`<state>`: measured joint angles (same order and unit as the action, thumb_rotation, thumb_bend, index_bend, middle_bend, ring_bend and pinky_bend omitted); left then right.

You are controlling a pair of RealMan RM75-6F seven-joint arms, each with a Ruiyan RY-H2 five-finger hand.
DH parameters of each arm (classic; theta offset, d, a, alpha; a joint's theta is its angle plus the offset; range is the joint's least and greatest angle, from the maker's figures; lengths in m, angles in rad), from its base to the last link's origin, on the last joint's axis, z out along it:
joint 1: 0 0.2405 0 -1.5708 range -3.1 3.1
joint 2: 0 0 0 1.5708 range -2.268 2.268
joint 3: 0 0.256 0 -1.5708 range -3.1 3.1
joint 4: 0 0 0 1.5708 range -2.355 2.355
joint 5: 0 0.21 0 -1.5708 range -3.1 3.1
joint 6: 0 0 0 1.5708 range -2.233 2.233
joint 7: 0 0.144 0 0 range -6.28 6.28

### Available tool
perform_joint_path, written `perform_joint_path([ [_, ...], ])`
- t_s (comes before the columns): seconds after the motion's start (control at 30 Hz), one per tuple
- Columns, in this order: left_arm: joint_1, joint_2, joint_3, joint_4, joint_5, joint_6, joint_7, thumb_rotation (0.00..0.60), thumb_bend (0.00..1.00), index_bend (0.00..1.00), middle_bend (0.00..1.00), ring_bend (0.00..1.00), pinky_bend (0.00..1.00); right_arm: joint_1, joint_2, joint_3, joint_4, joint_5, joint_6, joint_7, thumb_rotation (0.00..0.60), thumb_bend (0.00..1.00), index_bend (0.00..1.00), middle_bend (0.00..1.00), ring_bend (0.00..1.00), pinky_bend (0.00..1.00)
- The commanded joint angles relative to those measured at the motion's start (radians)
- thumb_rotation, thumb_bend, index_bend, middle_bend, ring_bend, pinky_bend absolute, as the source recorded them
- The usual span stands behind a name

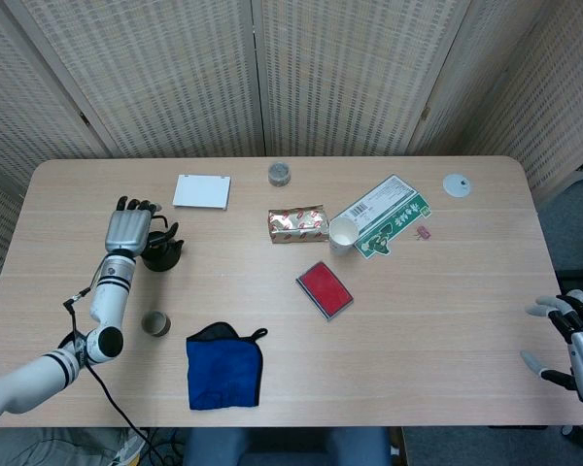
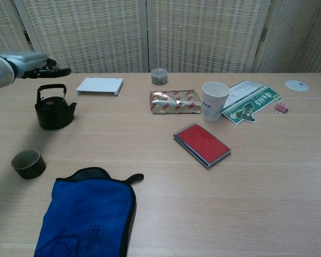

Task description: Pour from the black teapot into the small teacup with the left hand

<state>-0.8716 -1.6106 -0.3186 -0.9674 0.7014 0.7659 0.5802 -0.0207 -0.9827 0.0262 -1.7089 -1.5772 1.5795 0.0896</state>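
The black teapot (image 2: 54,110) stands upright on the table at the left, its handle raised; in the head view the black teapot (image 1: 163,250) is partly covered by my left hand. My left hand (image 2: 28,63) hovers above and slightly behind it, fingers stretched out and holding nothing; from overhead the left hand (image 1: 131,228) sits just left of the pot. The small dark teacup (image 2: 28,163) stands upright in front of the teapot, apart from it, also seen as the teacup (image 1: 155,323). My right hand (image 1: 571,342) is held above the table's right edge, fingers spread and empty.
A blue cloth (image 2: 88,214) lies in front, right of the teacup. A red case (image 2: 202,143), paper cup (image 2: 214,100), gold foil packet (image 2: 175,101), white box (image 2: 99,85), small tin (image 2: 159,76), green leaflet (image 2: 251,101) and white disc (image 2: 297,85) lie across the middle and right.
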Motion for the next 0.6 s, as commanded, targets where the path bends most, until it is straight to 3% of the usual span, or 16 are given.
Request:
perform_joint_path([
  [0.03, -0.031, -0.043, 0.016, 0.072, -0.037, -0.024, 0.031, 0.012, 0.28, 0.22, 0.19, 0.12, 0.00, -0.001, 0.001, 0.000, -0.001, 0.001, 0.001, -0.001, 0.600, 0.14, 0.33, 0.26, 0.16, 0.23],
  [0.6, -0.098, -0.148, 0.035, 0.274, -0.173, -0.082, 0.199, 0.012, 0.28, 0.22, 0.20, 0.12, 0.00, -0.006, 0.003, 0.000, -0.002, 0.014, -0.005, -0.007, 0.600, 0.14, 0.33, 0.26, 0.16, 0.23],
])
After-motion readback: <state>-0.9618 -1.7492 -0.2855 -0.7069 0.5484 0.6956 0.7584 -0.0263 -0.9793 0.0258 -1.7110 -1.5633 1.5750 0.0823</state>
